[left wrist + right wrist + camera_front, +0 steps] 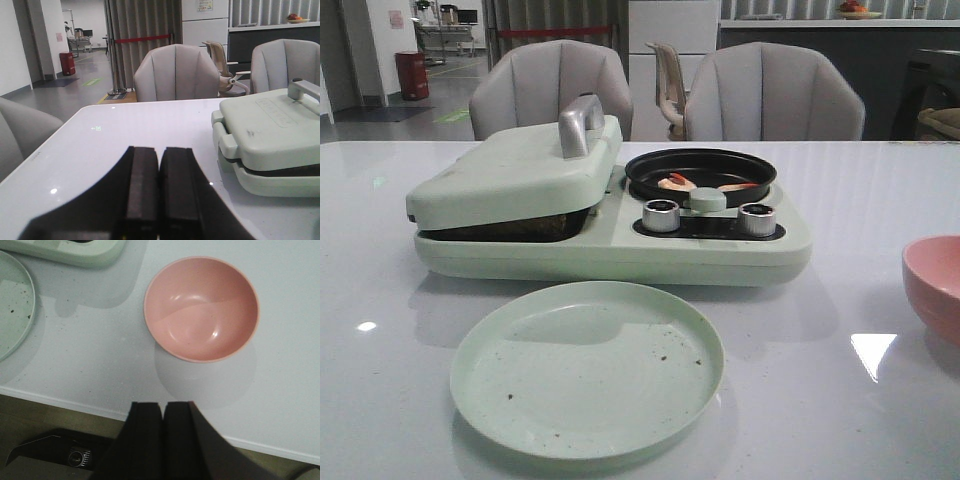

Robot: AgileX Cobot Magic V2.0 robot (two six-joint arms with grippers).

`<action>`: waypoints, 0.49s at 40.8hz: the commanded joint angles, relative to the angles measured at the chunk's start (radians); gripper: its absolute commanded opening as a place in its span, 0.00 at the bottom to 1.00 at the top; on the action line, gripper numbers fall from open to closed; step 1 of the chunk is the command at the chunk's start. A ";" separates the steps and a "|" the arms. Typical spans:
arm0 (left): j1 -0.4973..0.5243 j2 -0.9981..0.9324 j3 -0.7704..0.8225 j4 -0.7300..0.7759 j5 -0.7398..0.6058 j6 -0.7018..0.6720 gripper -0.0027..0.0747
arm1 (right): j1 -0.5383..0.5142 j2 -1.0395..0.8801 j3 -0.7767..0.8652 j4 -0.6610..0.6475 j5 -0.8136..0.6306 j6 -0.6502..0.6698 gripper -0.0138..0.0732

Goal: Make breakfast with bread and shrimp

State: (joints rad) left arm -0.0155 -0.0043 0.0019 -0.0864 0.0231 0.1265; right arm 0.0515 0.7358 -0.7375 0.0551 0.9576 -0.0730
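A pale green breakfast maker (610,235) sits in the middle of the white table (840,420), toward the far edge, with its hinged lid (515,170) lowered but propped slightly ajar over the grill side; something dark shows in the gap under it, though I cannot tell whether that is the bread. On the maker's right half a small black round pan (700,172) holds the shrimp (677,182), a couple of curled pink-and-orange pieces lying near the pan's front rim, with two silver knobs (661,215) just in front of them. Nearer the front edge of the table, just before the maker, lies a pale green plate (587,368) with only a few dark crumbs on it. A pink bowl (202,309) stands near the right edge of the table, well apart from the plate, with nothing in it. The left gripper (159,195) hangs over the left part of the table, beside the maker, its black fingers pressed together and holding nothing. The right gripper (163,440) hovers at the front edge near the pink bowl, its fingers likewise closed on nothing.
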 commanded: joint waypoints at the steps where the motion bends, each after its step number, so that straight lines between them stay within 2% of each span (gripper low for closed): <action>1: 0.004 -0.020 0.005 -0.010 -0.098 0.001 0.16 | 0.001 -0.005 -0.027 -0.004 -0.049 -0.004 0.21; 20: 0.004 -0.022 0.007 0.016 -0.098 -0.028 0.17 | 0.001 -0.005 -0.027 -0.004 -0.049 -0.004 0.21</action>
State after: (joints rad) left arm -0.0131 -0.0043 0.0019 -0.0736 0.0150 0.1126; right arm 0.0515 0.7358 -0.7375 0.0551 0.9576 -0.0730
